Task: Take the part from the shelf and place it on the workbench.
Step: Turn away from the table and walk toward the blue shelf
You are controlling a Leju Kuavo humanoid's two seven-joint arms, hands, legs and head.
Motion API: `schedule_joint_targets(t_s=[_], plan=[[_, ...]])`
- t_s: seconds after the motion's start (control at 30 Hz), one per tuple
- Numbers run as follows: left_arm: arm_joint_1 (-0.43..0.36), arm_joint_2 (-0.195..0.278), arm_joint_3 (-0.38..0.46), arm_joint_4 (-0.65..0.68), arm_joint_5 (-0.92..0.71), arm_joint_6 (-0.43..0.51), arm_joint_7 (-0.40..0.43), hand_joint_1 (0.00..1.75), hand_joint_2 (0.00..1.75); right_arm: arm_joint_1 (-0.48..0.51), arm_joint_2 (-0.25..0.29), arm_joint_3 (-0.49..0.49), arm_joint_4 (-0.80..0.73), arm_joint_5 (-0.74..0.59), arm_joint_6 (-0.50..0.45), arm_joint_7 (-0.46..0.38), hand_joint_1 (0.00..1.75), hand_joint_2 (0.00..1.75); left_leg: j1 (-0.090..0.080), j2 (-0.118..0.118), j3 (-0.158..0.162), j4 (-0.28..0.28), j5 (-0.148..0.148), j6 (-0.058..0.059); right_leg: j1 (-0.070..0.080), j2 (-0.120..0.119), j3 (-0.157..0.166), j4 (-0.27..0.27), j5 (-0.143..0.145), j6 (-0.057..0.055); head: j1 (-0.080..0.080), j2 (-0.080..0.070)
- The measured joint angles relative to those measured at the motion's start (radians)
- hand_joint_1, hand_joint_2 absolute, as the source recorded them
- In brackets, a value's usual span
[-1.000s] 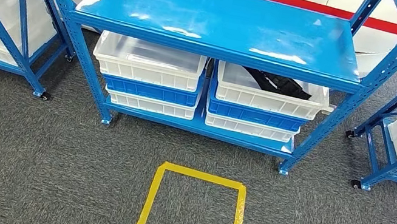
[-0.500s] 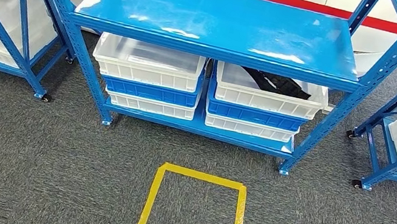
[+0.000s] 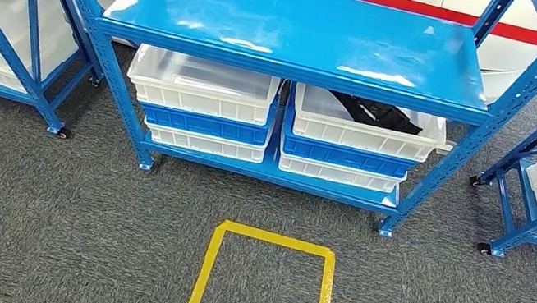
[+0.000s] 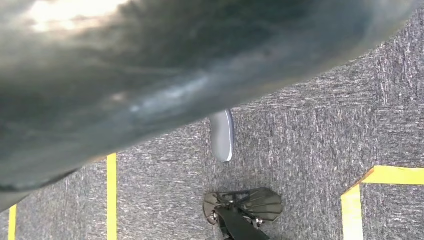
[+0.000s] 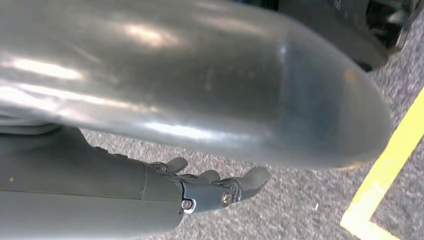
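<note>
Grey carpet floor (image 3: 69,225) marked with yellow tape squares, the middle yellow square (image 3: 261,292) lying in front of a blue shelf (image 3: 295,27). Under the shelf's bare top deck, on its lower deck: left, a stack of white and blue bins (image 3: 202,106); right, a second stack (image 3: 358,142) whose top bin holds the dark part (image 3: 376,112). Left hand (image 4: 222,135): one grey fingertip above the carpet, state cannot be told. Right hand (image 5: 215,187): fingers loosely extended over the carpet, grasping nothing
</note>
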Motion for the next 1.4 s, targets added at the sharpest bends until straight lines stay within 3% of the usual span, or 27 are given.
schedule_joint_targets(t_s=[0.07,0.13,0.2,0.23,0.3,0.33,0.37,0.43,0.53,0.6,0.67,0.7,0.73,0.77,0.83,0.9,1.0,1.2,1.4], plan=[[-0.001,-0.001,0.000,0.000,-0.001,0.002,0.000,0.00,0.00,-0.001,0.000,0.000,0.000,0.001,0.000,0.000,0.00,0.00,0.009,0.005,0.015,-0.025,0.014,0.008,0.003,0.000,-0.029,0.058,-0.027,-0.002,0.003,0.000],[-0.001,-0.001,0.000,0.000,-0.002,0.003,0.001,0.00,0.00,0.000,0.000,-0.001,0.000,0.002,0.000,0.000,0.00,0.00,0.013,0.009,0.017,-0.032,0.018,0.010,-0.005,0.000,-0.094,0.186,-0.076,-0.004,0.005,0.000],[-0.001,-0.001,0.000,0.000,-0.004,0.004,0.001,0.00,0.00,0.003,0.000,-0.001,0.000,0.001,0.000,0.000,0.00,0.00,0.016,0.012,0.017,-0.031,0.016,0.005,-0.018,-0.001,-0.141,0.269,-0.097,0.009,0.005,0.000],[0.000,-0.001,0.000,0.000,-0.005,0.004,0.001,0.00,0.00,0.004,-0.001,-0.001,0.000,0.001,0.000,0.001,0.00,0.00,0.019,0.012,0.018,-0.031,0.014,0.001,-0.024,-0.002,-0.138,0.260,-0.087,0.022,0.006,0.000],[0.000,-0.001,0.000,0.000,-0.007,0.004,0.002,0.00,0.00,0.005,-0.001,-0.001,0.000,0.000,0.000,0.001,0.00,0.00,0.028,0.012,0.024,-0.026,0.005,-0.017,-0.041,-0.011,-0.075,0.133,-0.036,0.055,0.007,0.000],[0.000,0.001,0.000,0.001,-0.007,0.004,0.002,0.00,0.00,0.004,0.000,-0.001,0.000,0.000,0.000,0.001,0.00,0.00,0.029,0.013,0.024,-0.020,-0.003,-0.030,-0.045,-0.015,-0.038,0.070,-0.017,0.065,0.011,0.000],[0.000,0.003,0.000,0.002,-0.007,0.004,0.002,0.00,0.00,0.003,0.001,-0.002,0.000,0.000,0.000,0.001,0.00,0.00,0.028,0.014,0.025,-0.015,-0.010,-0.042,-0.047,-0.017,-0.011,0.024,-0.006,0.066,0.012,0.000],[0.000,0.005,0.000,0.003,-0.008,0.005,0.002,0.00,0.00,0.002,0.002,-0.002,0.000,0.000,0.000,0.002,0.00,0.00,0.026,0.015,0.026,-0.009,-0.019,-0.056,-0.042,-0.011,0.001,0.010,-0.010,0.045,0.011,0.000],[-0.001,0.001,0.000,0.002,-0.009,0.005,0.002,0.00,0.00,0.002,0.001,-0.003,0.000,0.000,0.000,0.002,0.00,0.00,0.038,0.016,0.025,0.012,-0.038,-0.061,-0.039,-0.005,0.004,0.014,-0.016,0.015,0.005,0.000],[-0.001,-0.001,0.000,0.002,-0.010,0.005,0.002,0.00,0.00,0.003,0.000,-0.003,0.000,0.002,0.000,0.002,0.00,0.00,0.039,0.014,-0.026,0.121,-0.094,-0.059,-0.034,-0.005,0.011,0.013,-0.020,0.002,0.003,0.000],[0.000,-0.001,0.000,0.002,-0.010,0.005,0.002,0.00,0.00,0.003,0.000,-0.004,0.000,0.003,0.000,0.002,0.00,0.00,0.036,0.012,-0.108,0.271,-0.149,-0.055,-0.024,-0.004,0.016,0.013,-0.025,-0.007,0.001,0.000],[0.001,-0.002,0.000,0.002,-0.010,0.005,0.002,0.00,0.00,0.003,0.000,-0.005,0.000,0.003,0.000,0.002,0.00,0.00,0.035,0.010,-0.136,0.313,-0.152,-0.052,-0.020,-0.002,0.018,0.013,-0.026,-0.011,0.001,0.000],[0.002,-0.002,0.000,0.002,-0.010,0.005,0.002,0.00,0.00,0.004,0.000,-0.005,0.000,0.004,-0.001,0.002,0.00,0.00,0.034,0.009,-0.147,0.315,-0.135,-0.047,-0.016,0.000,0.022,0.013,-0.028,-0.014,0.001,0.000],[0.003,-0.001,0.000,0.002,-0.010,0.005,0.002,0.00,0.00,0.004,0.000,-0.005,0.000,0.006,-0.001,0.002,0.00,0.00,0.033,0.008,-0.138,0.278,-0.099,-0.042,-0.014,0.002,0.026,0.013,-0.029,-0.016,0.001,0.000],[0.003,-0.001,0.000,0.002,-0.010,0.005,0.002,0.00,0.00,0.003,0.000,-0.005,0.000,0.013,-0.003,0.001,0.00,0.00,0.029,0.005,-0.090,0.146,-0.019,-0.033,-0.011,0.007,0.032,0.014,-0.033,-0.015,0.001,0.000],[0.001,-0.002,0.000,0.002,-0.010,0.005,0.000,0.00,0.00,0.002,0.000,-0.005,0.000,0.019,-0.004,0.000,0.00,0.00,0.025,0.001,-0.060,0.059,0.015,-0.038,-0.005,0.010,0.031,0.016,-0.037,-0.011,0.001,0.000],[0.001,-0.006,0.000,0.000,-0.010,0.005,-0.002,0.00,0.00,0.004,-0.002,-0.005,0.000,0.022,-0.004,-0.001,0.00,0.00,0.018,-0.002,-0.059,0.041,0.018,-0.054,-0.003,0.010,0.026,0.014,-0.038,-0.010,0.002,0.000],[0.001,-0.008,0.000,0.000,-0.008,0.005,-0.009,0.00,0.00,0.004,-0.003,-0.005,0.000,0.023,-0.005,-0.003,0.00,0.00,0.006,-0.004,-0.060,0.042,0.017,-0.039,-0.012,0.010,0.032,0.000,-0.031,0.002,0.002,0.000],[0.001,-0.010,0.000,0.000,-0.006,-0.011,-0.019,0.00,0.00,0.004,-0.004,-0.005,0.000,0.031,-0.005,-0.003,0.00,0.00,0.003,-0.003,-0.061,0.043,0.017,-0.034,-0.014,0.010,0.032,-0.003,-0.028,0.007,0.002,0.000]])
